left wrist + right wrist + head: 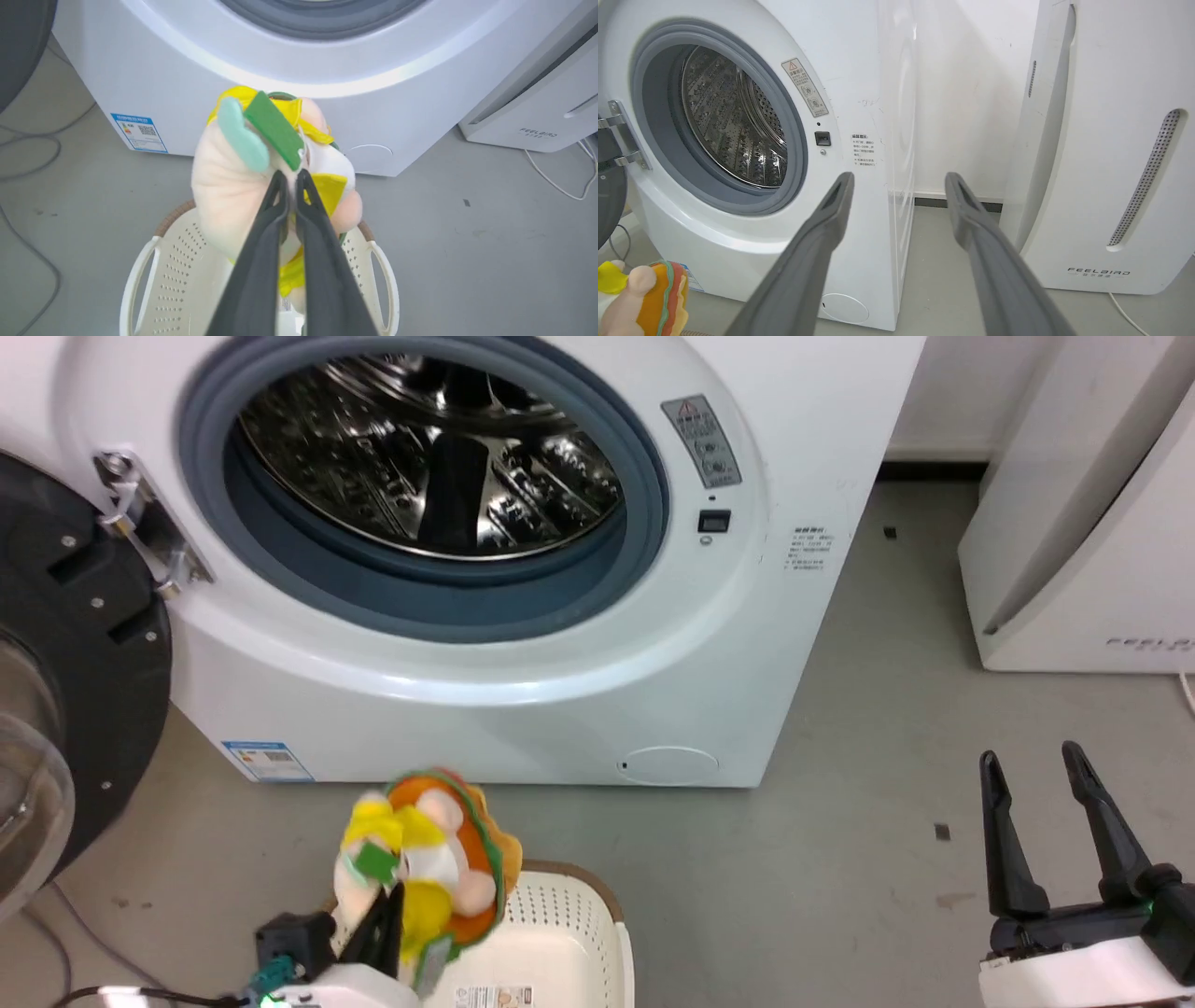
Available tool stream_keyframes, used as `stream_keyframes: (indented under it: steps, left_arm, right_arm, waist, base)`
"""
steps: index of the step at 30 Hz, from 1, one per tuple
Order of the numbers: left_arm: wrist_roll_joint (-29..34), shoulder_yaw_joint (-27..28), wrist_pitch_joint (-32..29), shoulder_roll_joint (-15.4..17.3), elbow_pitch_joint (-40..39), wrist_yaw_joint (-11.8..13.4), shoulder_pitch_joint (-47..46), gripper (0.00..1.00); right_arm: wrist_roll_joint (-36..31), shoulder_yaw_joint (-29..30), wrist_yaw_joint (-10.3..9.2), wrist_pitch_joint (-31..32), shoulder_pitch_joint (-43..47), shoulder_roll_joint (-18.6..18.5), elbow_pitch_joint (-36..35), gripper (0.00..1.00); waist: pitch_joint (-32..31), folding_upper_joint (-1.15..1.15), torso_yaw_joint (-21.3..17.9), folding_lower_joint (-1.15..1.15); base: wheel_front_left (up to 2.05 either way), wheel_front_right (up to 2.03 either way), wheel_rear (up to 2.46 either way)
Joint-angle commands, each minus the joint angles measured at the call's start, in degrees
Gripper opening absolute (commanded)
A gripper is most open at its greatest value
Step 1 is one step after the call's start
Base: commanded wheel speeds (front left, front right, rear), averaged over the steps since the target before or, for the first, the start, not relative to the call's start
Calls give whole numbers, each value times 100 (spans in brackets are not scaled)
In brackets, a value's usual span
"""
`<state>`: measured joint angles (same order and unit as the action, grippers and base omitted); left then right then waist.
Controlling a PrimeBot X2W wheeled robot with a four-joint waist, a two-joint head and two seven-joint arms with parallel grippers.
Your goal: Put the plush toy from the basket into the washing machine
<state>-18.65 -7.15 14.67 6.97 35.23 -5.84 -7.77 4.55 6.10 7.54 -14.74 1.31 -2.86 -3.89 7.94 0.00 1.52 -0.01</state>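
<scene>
My left gripper [392,894] [292,176] is shut on the plush toy [429,859] [233,186], a yellow, pink and orange soft toy with a green tag, held up just above the cream basket [560,933] [177,275]. The toy [640,298] also shows at the lower left of the right wrist view. The washing machine [803,448] [154,70] [859,84] stands right behind, its porthole open and the steel drum [429,457] [733,126] bare inside. My right gripper [1032,765] [899,179] hangs open over the floor at the lower right, holding nothing.
The washer's black-framed glass door [65,691] is swung open to the left. A white FEELBIRD appliance [1083,523] [537,93] [1106,140] stands to the right, with grey floor between it and the washer. Cables [28,154] lie on the floor at left.
</scene>
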Motion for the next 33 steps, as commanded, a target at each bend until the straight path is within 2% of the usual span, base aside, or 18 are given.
stream_keyframes:
  steps: [1,9,14,18,24,25,33]
  left_arm:
    - [104,120,32,-4,-366,40,71,0]
    - [551,557,32,-37,-2131,86,156,0]
    - [695,736,32,67,-2783,89,-215,0]
    - [661,879,3,279,-2808,77,-866,0]
    - [610,980,-444,805,-2620,6,-2192,0]
    - [610,980,-444,805,-2620,6,-2192,0]
    - [674,691,-1038,1634,-1932,-120,-4069,0]
  right_arm:
    - [20,-2,-5,-26,73,-1,1,100]
    - [58,-18,-5,-26,72,-1,-49,100]
    - [86,36,-5,-26,-47,-1,-104,100]
    - [118,51,-5,-26,-205,-1,-151,100]
    - [202,53,-5,-26,-495,-1,-246,100]
    - [202,53,-5,-26,-495,-1,-246,100]
    - [360,67,-5,-26,-897,-1,-355,100]
  waist:
    - [-53,0,5,1]
    - [25,0,-178,1]
    - [351,0,-382,1]
    - [767,0,-576,1]
    - [1566,0,-881,1]
    - [1566,0,-881,1]
    - [2581,0,-1202,1]
  base:
    - [0,0,0]
    - [0,0,0]
    - [0,0,0]
    - [0,0,0]
    - [0,0,0]
    - [0,0,0]
    - [0,0,0]
